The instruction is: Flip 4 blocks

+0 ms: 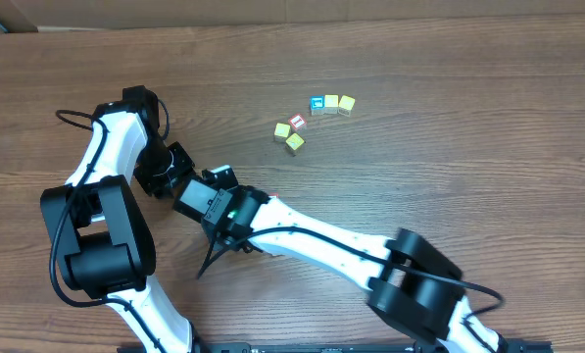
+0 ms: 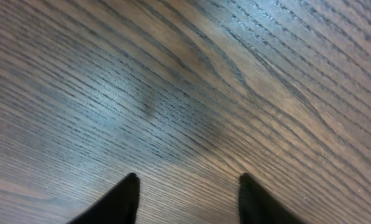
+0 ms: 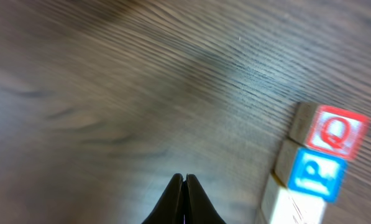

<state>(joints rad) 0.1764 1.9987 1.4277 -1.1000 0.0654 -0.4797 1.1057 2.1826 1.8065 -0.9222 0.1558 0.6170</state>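
Blocks point(image 1: 297, 124) sit in two clusters toward the table's point(image 1: 488, 167) far edge. Left claw point(image 2: 187, 180), half open, holds nothing; right claw point(image 3: 184, 182) is pinched shut and empty, both clear of them, seemingly between flips.

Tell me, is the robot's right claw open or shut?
Shut. In the right wrist view, the right gripper has its two black fingertips pressed together, with nothing between them.

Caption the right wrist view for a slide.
Shut right gripper over the wooden table; at right, a row: red Q block, blue P block, pale block.
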